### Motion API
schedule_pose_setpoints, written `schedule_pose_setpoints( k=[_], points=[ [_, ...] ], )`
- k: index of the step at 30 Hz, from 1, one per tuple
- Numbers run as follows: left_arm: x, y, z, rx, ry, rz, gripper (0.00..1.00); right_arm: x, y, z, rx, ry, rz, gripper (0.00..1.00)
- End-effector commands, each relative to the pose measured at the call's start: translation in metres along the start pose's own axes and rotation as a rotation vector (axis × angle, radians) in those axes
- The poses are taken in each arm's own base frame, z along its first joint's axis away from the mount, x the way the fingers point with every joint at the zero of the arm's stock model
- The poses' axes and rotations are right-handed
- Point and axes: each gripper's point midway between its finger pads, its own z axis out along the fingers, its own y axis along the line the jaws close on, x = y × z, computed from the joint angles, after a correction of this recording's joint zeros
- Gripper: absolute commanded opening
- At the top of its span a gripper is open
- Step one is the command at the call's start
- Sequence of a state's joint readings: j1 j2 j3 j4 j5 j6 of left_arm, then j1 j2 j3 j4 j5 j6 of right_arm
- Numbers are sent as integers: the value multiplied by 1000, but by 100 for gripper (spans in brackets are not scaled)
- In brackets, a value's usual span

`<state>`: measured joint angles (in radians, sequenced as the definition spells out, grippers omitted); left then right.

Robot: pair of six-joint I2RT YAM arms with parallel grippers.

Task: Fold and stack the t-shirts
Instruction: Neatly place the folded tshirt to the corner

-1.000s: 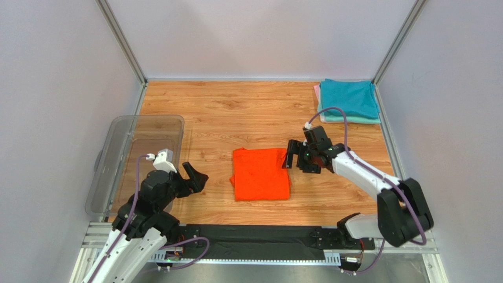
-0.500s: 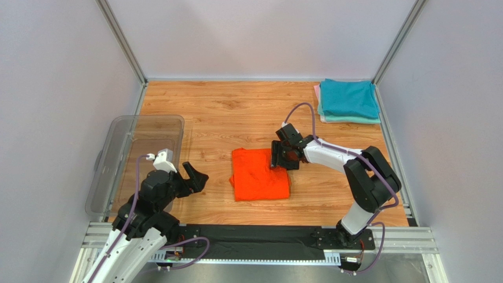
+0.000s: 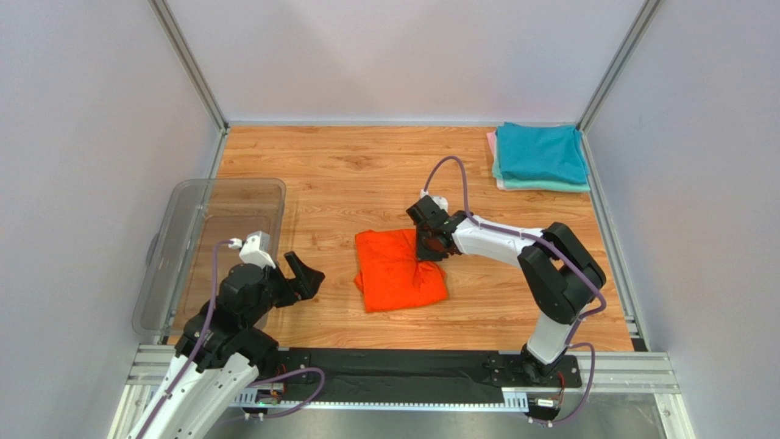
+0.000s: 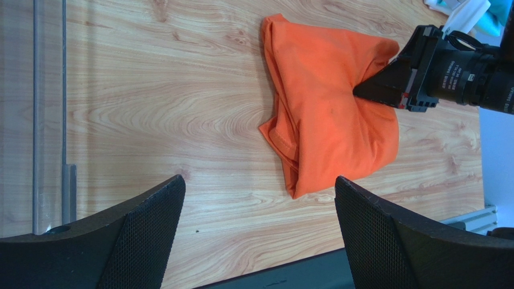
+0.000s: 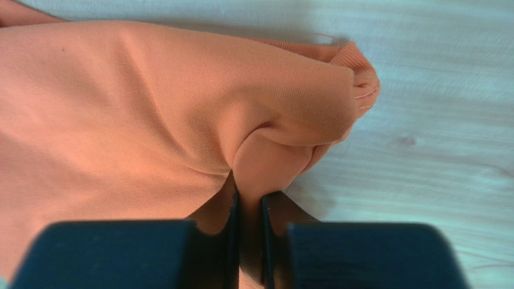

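The orange t-shirt (image 3: 395,272) lies folded near the middle of the wooden table, its right edge bunched up. My right gripper (image 3: 427,257) is shut on that edge, and the right wrist view shows a pinch of orange fabric (image 5: 151,108) squeezed between the jaws of the gripper (image 5: 248,194). Hovering open and holding nothing, my left gripper (image 3: 307,274) is to the left of the shirt; its wrist view shows the shirt (image 4: 332,102) ahead of the wide-apart fingertips (image 4: 151,211). A folded teal t-shirt (image 3: 542,151) tops a stack at the back right, over mint green (image 3: 540,186) and pale pink (image 3: 492,146) ones.
A clear plastic tub (image 3: 183,247) stands along the table's left edge, close to my left arm. Metal frame posts and grey walls close in the table on three sides. Bare wood (image 3: 348,174) lies between the orange shirt and the back wall.
My right gripper moved left onto the orange shirt's right edge and shut on it, bunching the fabric and pushing it slightly left. The left arm has stayed still.
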<state>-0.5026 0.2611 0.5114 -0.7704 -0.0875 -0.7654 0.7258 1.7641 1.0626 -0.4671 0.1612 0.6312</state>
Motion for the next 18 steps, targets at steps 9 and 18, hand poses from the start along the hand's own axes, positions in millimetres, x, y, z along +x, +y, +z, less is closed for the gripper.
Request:
schedule_pose_setpoints(
  k=[9,18],
  points=[
    [-4,-1,0,1,-19,-10,100,-86,-63,-7,343,-175,-360,0],
    [-7,8,-1,-51,-37,-21,100,-180,-117,-30,583,-280,-424,0]
  ],
)
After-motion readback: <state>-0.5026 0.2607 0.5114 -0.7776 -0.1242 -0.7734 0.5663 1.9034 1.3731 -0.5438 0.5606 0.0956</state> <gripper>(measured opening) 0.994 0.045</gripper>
